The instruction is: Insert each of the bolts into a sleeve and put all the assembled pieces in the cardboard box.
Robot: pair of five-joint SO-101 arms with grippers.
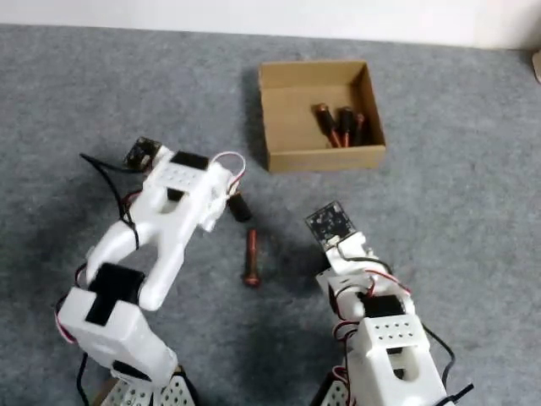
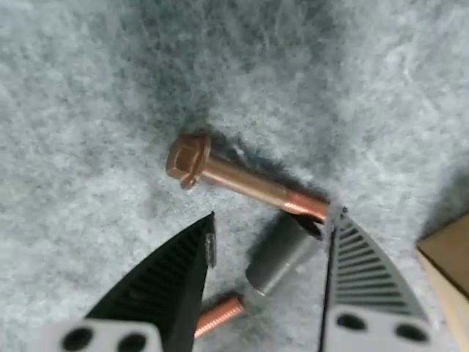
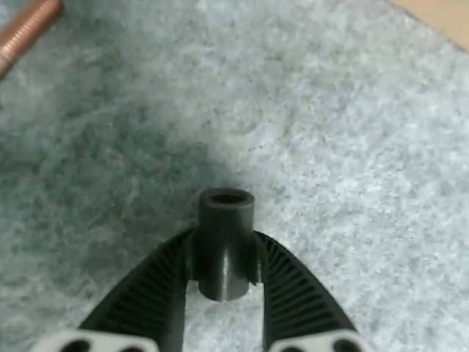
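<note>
Two robot arms at work on a grey tabletop [image 1: 456, 186] – the right claw [image 3: 223, 246] is closed around a dark sleeve [image 3: 226, 220], pinching its lower half between both fingers with the bore standing clear of the fingertips. The left claw [image 2: 274, 218] hangs spread wide over a loose sleeve [image 2: 282, 253], which lies tilted between the fingers and close against one of them, the other finger well apart from it. A copper bolt [image 2: 242, 183] lies flat on the tabletop just past the left claw's fingertips, its threaded end next to the loose sleeve's mouth and its hex head pointing away. The threaded tip of a second bolt [image 2: 220, 315] pokes out beside the sleeve's other end. Beyond both arms sits the cardboard box [image 1: 325, 158] – inside, against its near right corner, lie three assembled pieces [image 1: 342, 125], side by side.
</note>
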